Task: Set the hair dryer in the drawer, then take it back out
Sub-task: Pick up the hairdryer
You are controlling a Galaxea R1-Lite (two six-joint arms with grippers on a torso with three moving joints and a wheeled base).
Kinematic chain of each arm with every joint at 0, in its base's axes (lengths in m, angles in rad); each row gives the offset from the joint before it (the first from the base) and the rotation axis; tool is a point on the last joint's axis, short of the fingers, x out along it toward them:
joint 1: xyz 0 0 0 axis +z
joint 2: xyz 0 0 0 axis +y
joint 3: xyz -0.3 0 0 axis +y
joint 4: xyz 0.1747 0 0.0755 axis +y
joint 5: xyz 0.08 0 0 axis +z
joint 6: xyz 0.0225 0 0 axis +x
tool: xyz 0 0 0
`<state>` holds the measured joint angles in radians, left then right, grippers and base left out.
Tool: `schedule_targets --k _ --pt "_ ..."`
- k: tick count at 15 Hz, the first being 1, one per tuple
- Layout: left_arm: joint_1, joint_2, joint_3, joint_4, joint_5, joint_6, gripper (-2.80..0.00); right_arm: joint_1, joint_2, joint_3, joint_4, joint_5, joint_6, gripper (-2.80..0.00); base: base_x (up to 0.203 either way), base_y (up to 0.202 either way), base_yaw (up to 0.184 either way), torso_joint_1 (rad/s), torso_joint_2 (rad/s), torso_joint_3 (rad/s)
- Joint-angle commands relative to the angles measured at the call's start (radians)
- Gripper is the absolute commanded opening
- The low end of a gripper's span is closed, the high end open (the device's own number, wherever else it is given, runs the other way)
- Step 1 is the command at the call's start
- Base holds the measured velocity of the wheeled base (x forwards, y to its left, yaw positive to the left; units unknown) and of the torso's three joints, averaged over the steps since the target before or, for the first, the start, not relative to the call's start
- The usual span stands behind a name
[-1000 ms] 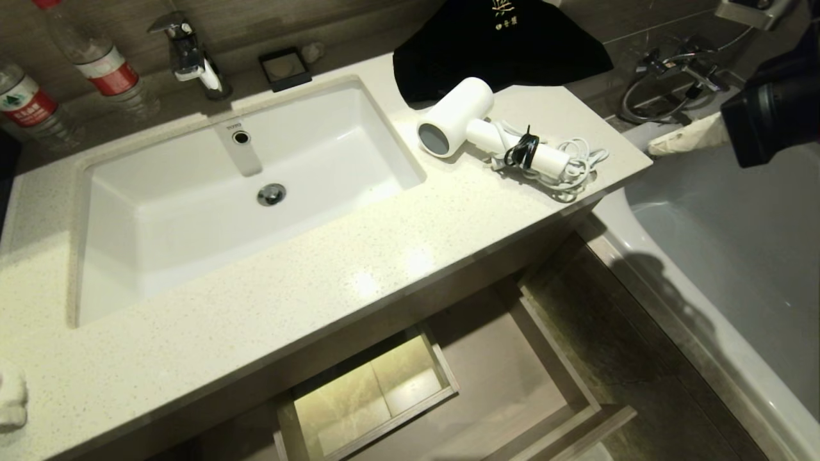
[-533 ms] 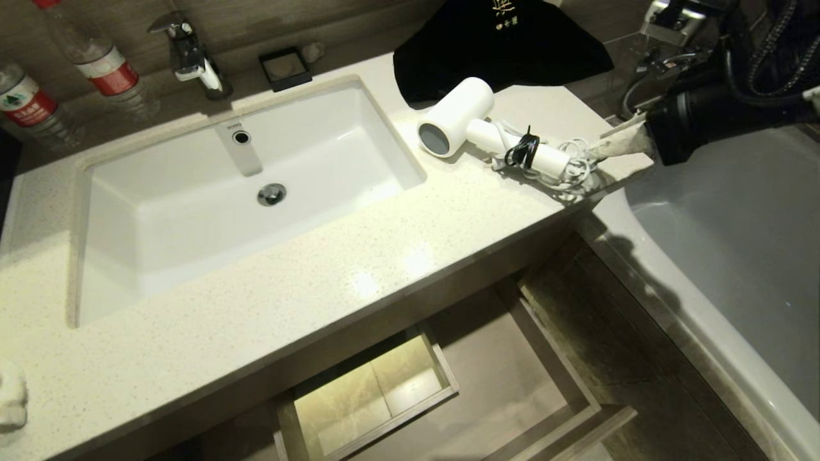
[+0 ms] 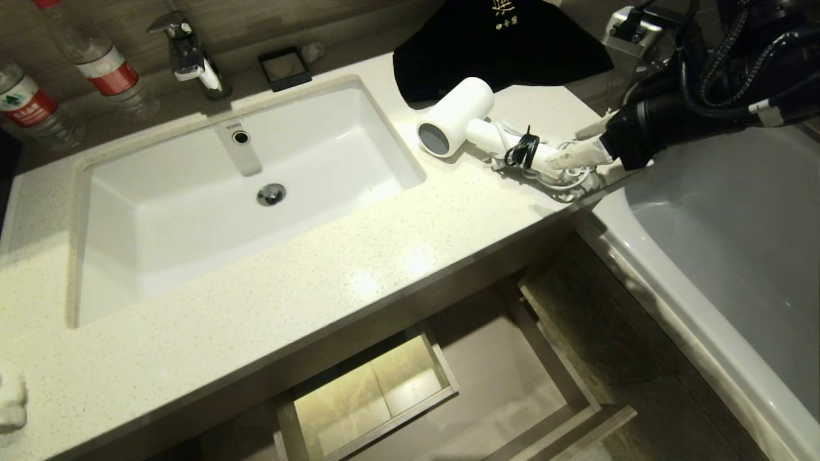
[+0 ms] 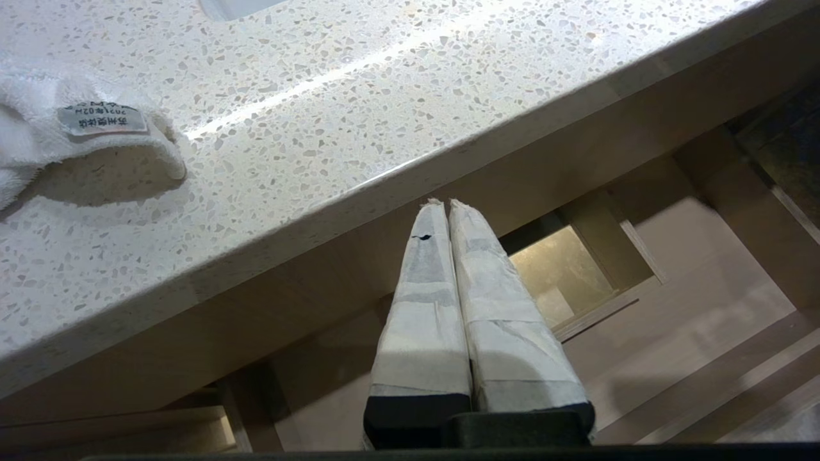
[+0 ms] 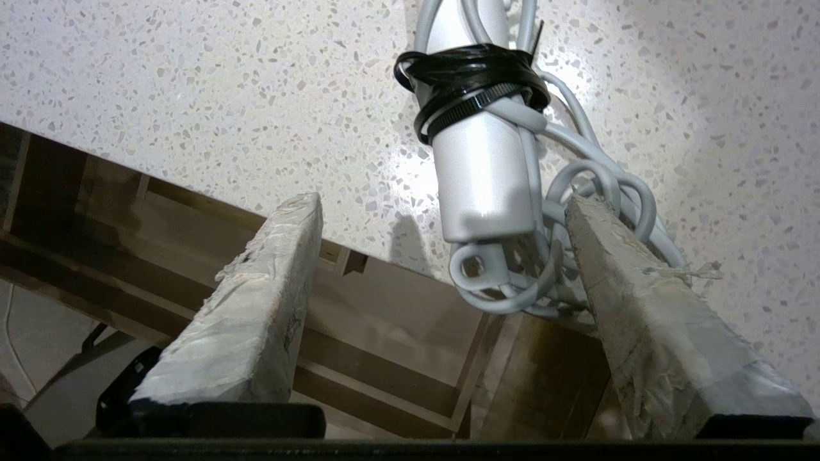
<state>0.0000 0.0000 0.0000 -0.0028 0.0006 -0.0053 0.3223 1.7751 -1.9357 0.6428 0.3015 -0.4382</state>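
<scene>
The white hair dryer point(image 3: 458, 115) lies on the counter's right end, grey round end toward the sink, cord bundled at the handle by a black tie point(image 3: 522, 152). My right gripper point(image 3: 580, 153) comes in from the right at the handle's end. In the right wrist view it point(image 5: 442, 200) is open. The handle tip point(image 5: 480, 173) and cord loops lie just between its fingertips, and nothing is gripped. The drawer point(image 3: 506, 371) stands pulled out below the counter, with a boxed cut-out point(image 3: 371, 390). My left gripper point(image 4: 445, 203) is shut and parked under the counter edge.
A white sink point(image 3: 160, 256) fills the counter's left half, with a faucet point(image 3: 189, 54) and two water bottles point(image 3: 102, 61) behind it. A black cloth point(image 3: 500, 45) lies behind the dryer. The bathtub point(image 3: 737, 243) adjoins on the right. A white towel point(image 4: 57, 134) sits on the counter's near left.
My right arm has swung in from the right edge to the dryer's handle end. Its fingers have spread apart. The dryer and drawer have not moved.
</scene>
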Motion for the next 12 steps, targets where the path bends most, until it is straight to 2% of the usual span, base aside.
schedule_targets --k 1,9,12 --pt "0.0 0.0 0.0 0.0 0.001 -0.001 -2.8 0.007 0.015 0.0 -0.003 0.001 -0.028 0.0 0.0 0.0 0.0 0.0 0.0 0.0" --pt "0.0 0.0 0.0 0.0 -0.001 -0.001 -2.8 0.006 0.057 -0.005 0.017 0.001 -0.244 0.0 0.0 0.0 0.0 0.0 0.0 0.0" --pt "0.0 0.0 0.0 0.0 0.0 -0.001 -2.8 0.004 0.077 -0.006 0.013 -0.004 -0.249 0.0 0.0 0.0 0.0 0.0 0.0 0.0"
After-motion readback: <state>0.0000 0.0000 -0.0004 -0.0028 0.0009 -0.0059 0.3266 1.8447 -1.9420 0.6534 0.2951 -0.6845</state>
